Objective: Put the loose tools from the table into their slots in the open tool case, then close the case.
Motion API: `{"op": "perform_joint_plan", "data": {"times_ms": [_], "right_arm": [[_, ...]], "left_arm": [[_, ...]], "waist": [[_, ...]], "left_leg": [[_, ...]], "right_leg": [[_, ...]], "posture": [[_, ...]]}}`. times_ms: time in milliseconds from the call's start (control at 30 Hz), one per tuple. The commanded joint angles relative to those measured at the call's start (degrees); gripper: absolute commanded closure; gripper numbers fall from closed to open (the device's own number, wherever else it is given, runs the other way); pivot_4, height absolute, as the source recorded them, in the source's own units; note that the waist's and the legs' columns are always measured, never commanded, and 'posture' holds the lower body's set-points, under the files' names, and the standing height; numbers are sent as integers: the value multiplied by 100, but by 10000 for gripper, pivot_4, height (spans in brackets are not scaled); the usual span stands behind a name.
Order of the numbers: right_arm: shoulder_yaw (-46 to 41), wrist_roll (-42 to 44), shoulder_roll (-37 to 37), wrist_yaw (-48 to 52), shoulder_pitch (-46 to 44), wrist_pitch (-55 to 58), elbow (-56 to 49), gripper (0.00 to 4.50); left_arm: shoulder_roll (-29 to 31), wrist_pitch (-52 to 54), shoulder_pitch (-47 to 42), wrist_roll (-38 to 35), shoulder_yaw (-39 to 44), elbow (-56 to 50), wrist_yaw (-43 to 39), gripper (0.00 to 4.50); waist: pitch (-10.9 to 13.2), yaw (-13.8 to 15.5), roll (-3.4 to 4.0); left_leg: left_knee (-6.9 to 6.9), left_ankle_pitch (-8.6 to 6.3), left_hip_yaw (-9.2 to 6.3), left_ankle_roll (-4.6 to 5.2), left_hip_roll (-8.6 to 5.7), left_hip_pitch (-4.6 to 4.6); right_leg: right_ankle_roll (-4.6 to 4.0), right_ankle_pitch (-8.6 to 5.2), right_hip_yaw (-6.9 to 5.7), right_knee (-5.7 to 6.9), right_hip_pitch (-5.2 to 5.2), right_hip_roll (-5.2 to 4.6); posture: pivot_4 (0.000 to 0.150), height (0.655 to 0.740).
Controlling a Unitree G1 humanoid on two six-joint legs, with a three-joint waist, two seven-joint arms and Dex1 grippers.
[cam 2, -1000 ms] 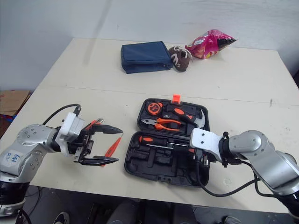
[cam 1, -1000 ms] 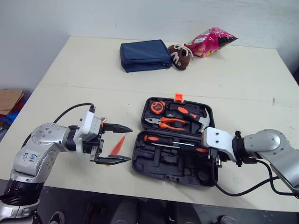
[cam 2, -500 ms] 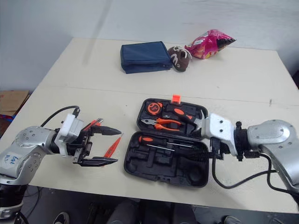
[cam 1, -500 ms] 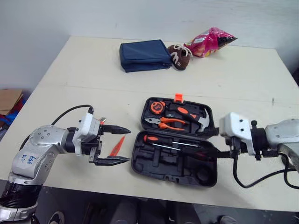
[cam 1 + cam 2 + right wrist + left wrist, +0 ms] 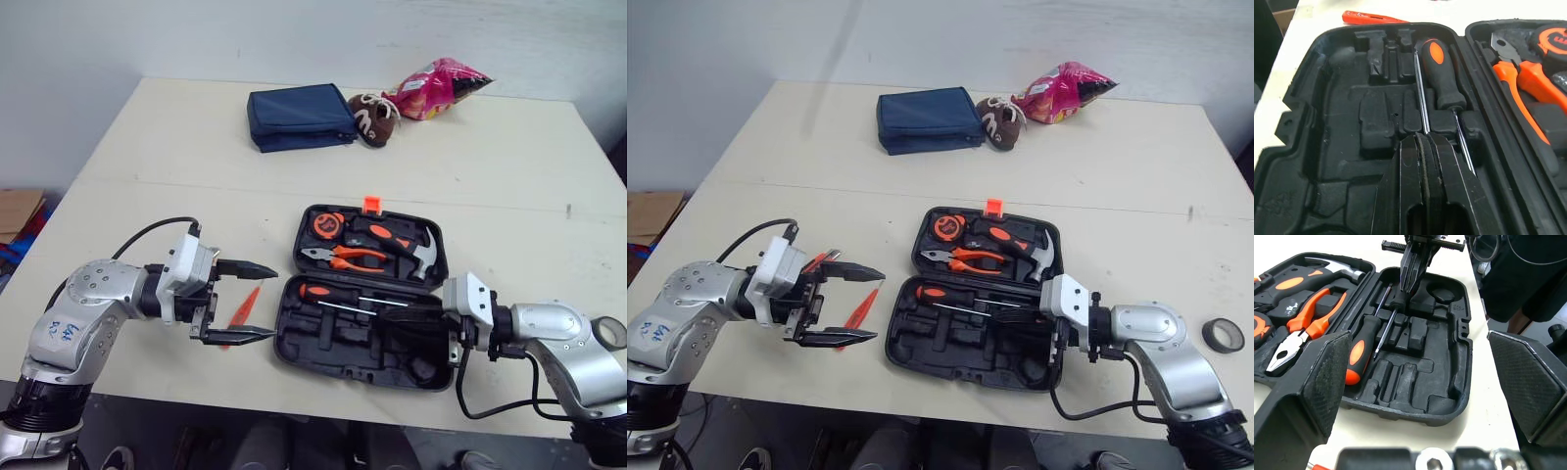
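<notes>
The black tool case [image 5: 294, 338] lies open mid-table. Its far half holds a tape measure [image 5: 330, 225], orange pliers [image 5: 345, 258] and a hammer [image 5: 409, 245]. An orange-and-black screwdriver [image 5: 1440, 73] lies in the near half beside a second shaft [image 5: 1420, 93]. The near end of that shaft runs under my right gripper [image 5: 1421, 139]. That gripper is shut and reaches in low from the case's right side [image 5: 392, 312]. My left gripper [image 5: 273, 302] stands open just left of the case. Its fingers straddle a slim orange tool [image 5: 243, 305] lying on the table.
A navy pouch [image 5: 299, 116], a brown toy shoe [image 5: 374, 117] and a pink snack bag [image 5: 441, 88] lie at the far edge. A black tape roll [image 5: 1223, 335] sits at the near right. A cardboard box [image 5: 20, 211] is on the floor at left.
My right gripper sat over the case a second ago, drew back right of it half a second ago, and now reaches in again. My left gripper has stayed put.
</notes>
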Motion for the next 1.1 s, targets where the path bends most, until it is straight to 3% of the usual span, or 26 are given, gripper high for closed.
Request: {"op": "perform_joint_plan", "data": {"times_ms": [33,400,667,867,1000,1100], "right_arm": [[88,-45,164,-102,-93,-250,-47,44890],[335,-345,324,-437,-277,-160,324,44890],[804,-1098,107,-704,-232,122,627,44890],[1146,-1401,102,-986,-308,572,520,44890],[939,-1003,377,-1127,-379,460,347,44890],[260,-479,610,-1050,-269,-374,289,44890]], "left_arm": [[9,2,-16,-12,27,-140,46,0],[45,50,11,-9,-2,-291,106,0],[61,129,126,-18,32,-459,207,0],[96,184,108,41,-21,-452,250,0],[54,145,54,143,-55,-377,315,0],[11,-84,111,283,44,-225,373,0]], "waist": [[0,-9,0],[0,12,1],[-5,10,-5],[-35,-52,-46],[-39,-110,-53],[-35,-119,-47]], "left_leg": [[0,0,0,0,0,0],[1,0,-2,0,-3,0],[2,0,-1,0,-2,13],[3,-1,-2,-5,5,35],[-7,-7,-8,-12,10,84],[-28,-8,-4,-16,13,119]], "right_leg": [[0,0,0,0,0,-1],[0,0,1,-1,0,-3],[0,0,2,0,15,-3],[-3,-1,6,-5,34,-4],[-9,-4,4,-32,88,-3],[-15,-6,7,-44,110,-3]], "posture": [[1500,7400],[1500,7400],[1500,7400],[1500,7400],[1500,7400],[1500,7400]]}}
